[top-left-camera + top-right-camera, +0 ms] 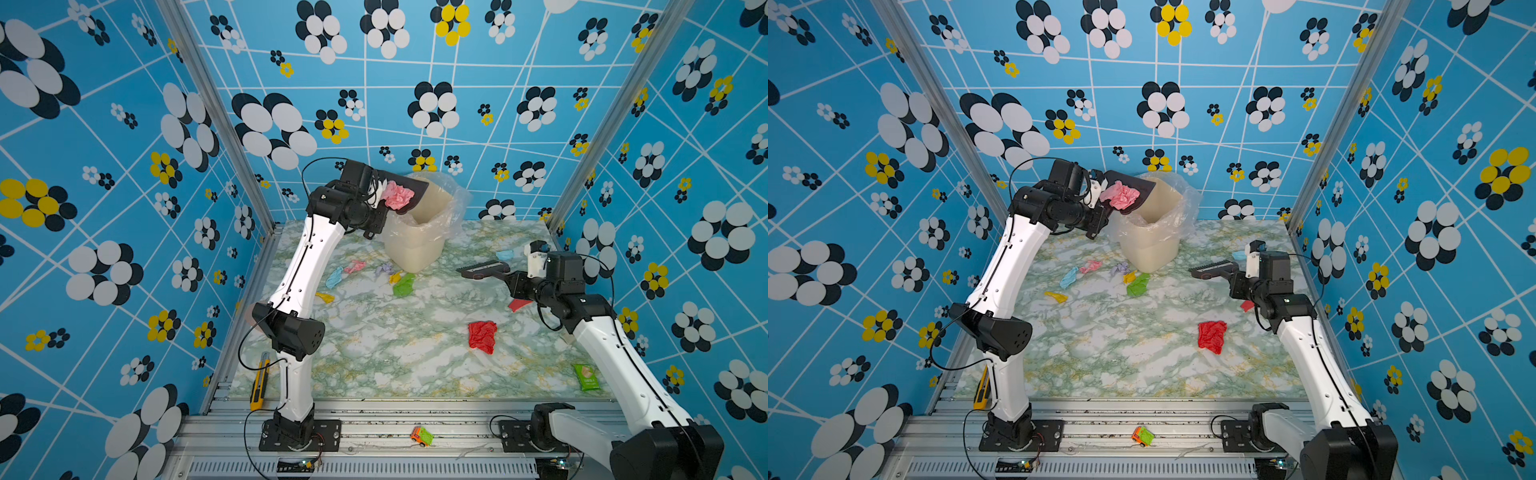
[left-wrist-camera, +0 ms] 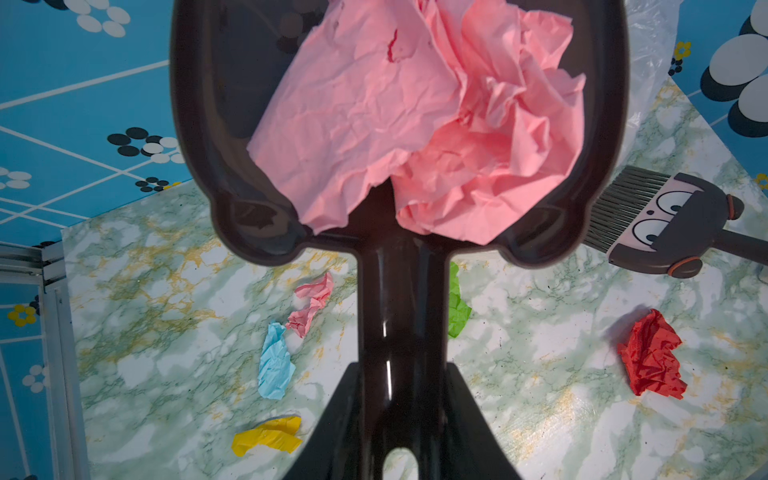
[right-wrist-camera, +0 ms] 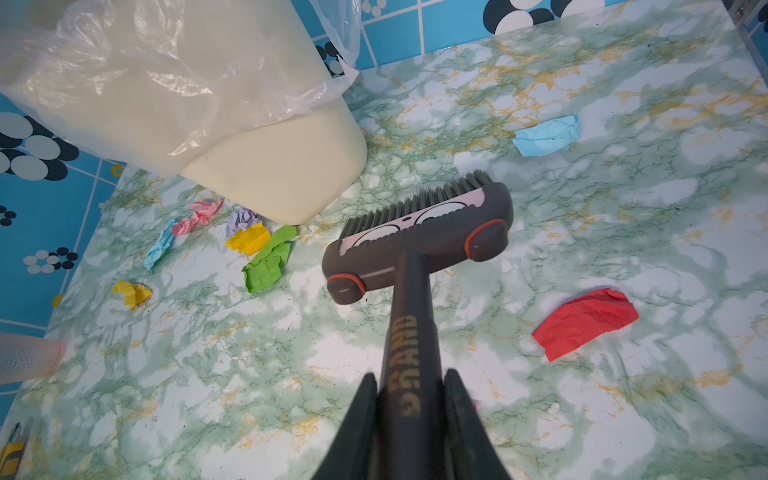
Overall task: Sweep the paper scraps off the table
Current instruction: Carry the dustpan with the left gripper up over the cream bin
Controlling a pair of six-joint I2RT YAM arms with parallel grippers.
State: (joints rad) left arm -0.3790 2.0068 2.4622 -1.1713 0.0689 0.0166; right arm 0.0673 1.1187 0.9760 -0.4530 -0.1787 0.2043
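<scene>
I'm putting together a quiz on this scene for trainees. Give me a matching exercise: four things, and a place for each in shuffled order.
Things:
1. big pink wad
2. brush
3. toy car
4. green packet

Places:
A. on the front rail
B. in the dustpan
C. in the right gripper
D. on the table, front right

Pairs: 1-B, 2-C, 3-A, 4-D

Both arms (image 1: 297, 270) — white shells (image 1: 615, 357), black joints (image 1: 295, 328), bolted black base plates (image 1: 328, 434) — trail thin black cables (image 1: 239, 351).

You see gold lettering down the handle of the brush (image 3: 409, 316), and it reads "BRAND". The green packet's (image 1: 586, 377) print is too small to read.
</scene>
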